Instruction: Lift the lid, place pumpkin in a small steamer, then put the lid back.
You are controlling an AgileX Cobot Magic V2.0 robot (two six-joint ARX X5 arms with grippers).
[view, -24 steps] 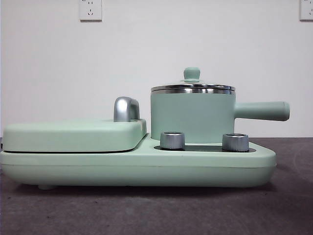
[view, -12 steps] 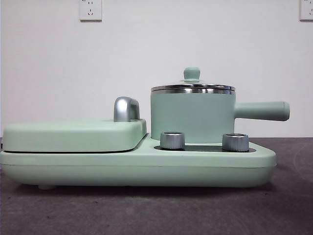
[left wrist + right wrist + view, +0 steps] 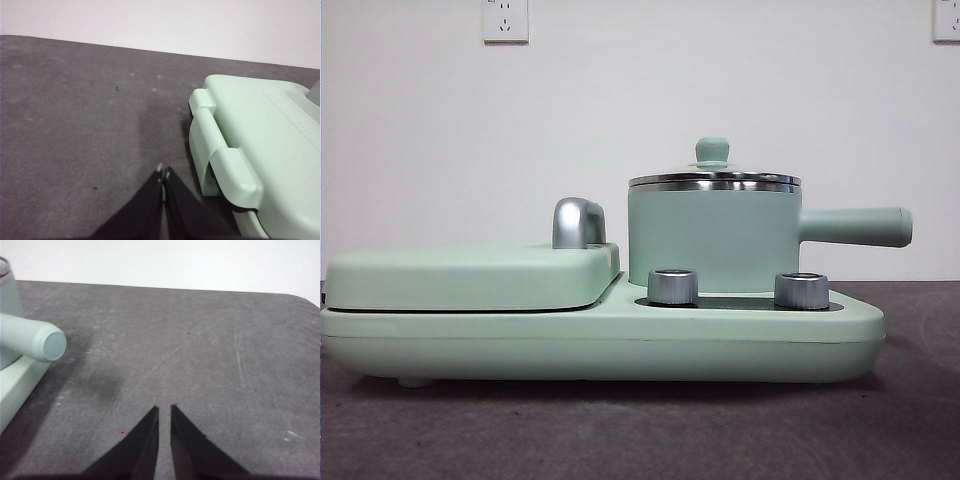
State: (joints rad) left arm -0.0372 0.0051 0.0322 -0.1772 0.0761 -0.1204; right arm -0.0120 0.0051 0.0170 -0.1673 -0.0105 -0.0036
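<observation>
The small steamer, a mint-green pot with a steel rim and a long side handle, stands on the right side of the mint-green cooker base. The glass lid with its mint-green knob sits on the pot. The pumpkin is not in view. My left gripper is shut and empty over the grey table beside the flat cover. My right gripper is shut, jaws nearly touching, empty, over the table near the end of the pot's handle. Neither gripper shows in the front view.
A wide flat mint-green cover with a chrome handle lies on the left of the base. Two steel dials sit on the base in front of the pot. A white wall stands behind the grey table.
</observation>
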